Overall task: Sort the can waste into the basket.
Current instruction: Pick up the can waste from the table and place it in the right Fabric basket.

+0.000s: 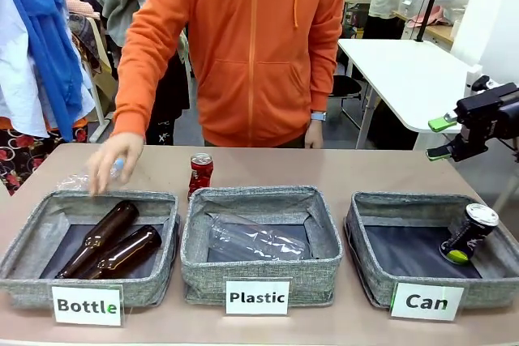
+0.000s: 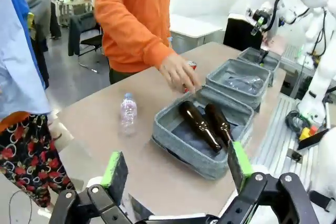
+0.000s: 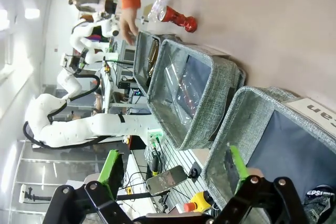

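While both jaws gape empty, the red can (image 1: 200, 171) stands behind the Plastic basket (image 1: 316, 269) — a hand (image 1: 113, 160) nearby.

I see on left gripper (image 2: 176, 166): black links, green pads (image 2: 116, 167), silver screws | right gripper (image 1: 440, 138): same black body, green pads | right arm (image 2: 323, 56): white shell, black cables | person (image 1: 235, 6): orange zip hoodie (image 1: 243, 79) with cords, watch (image 1: 318, 116) at wrist

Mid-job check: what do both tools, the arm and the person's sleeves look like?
The left tool and right tool are black, with jointed two-finger linkages and bright green pads. The right arm is glossy white with black cables along it. The person wears an orange zip hoodie with long sleeves.
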`<state>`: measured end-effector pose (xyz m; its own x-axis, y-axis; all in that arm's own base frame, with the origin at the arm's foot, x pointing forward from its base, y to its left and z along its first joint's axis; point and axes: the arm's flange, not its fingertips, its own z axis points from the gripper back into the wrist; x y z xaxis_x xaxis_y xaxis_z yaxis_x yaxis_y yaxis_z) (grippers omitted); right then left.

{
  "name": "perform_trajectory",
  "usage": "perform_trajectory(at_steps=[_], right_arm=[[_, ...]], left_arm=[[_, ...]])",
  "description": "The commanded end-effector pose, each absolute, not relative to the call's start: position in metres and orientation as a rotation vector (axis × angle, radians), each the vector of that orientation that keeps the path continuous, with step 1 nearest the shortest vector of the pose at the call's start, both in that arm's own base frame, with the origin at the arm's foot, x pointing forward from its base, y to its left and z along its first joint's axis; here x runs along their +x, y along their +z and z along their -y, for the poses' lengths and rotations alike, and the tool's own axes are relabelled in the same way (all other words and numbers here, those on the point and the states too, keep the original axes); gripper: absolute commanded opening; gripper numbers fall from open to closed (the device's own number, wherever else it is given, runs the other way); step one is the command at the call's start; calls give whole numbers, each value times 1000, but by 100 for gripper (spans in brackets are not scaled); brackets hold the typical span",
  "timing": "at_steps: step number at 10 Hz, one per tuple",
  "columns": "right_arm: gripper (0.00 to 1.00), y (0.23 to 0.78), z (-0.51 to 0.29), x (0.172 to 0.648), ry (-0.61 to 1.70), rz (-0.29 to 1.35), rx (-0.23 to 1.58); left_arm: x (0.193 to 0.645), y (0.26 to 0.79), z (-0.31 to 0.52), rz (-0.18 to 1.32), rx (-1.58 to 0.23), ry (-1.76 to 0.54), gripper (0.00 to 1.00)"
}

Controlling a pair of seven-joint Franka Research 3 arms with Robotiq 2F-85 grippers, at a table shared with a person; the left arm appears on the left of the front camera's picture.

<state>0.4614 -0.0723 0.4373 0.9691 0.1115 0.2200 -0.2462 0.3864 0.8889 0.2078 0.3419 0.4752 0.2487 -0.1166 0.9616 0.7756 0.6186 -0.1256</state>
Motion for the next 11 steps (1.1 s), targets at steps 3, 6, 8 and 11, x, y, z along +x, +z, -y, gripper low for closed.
perform_trajectory(at_steps=[3, 6, 8, 11], right_arm=[[100, 439, 73, 460, 243, 136, 1149], [100, 439, 73, 460, 243, 136, 1149], [100, 439, 73, 460, 243, 136, 1149], [100, 439, 73, 460, 243, 136, 1149]], left_arm=[[326, 494, -206, 1019, -433, -799, 100], [426, 476, -95, 990, -286, -932, 100], [476, 450, -27, 970, -264, -1053, 100], [534, 405, 47, 946, -337, -1220, 100]])
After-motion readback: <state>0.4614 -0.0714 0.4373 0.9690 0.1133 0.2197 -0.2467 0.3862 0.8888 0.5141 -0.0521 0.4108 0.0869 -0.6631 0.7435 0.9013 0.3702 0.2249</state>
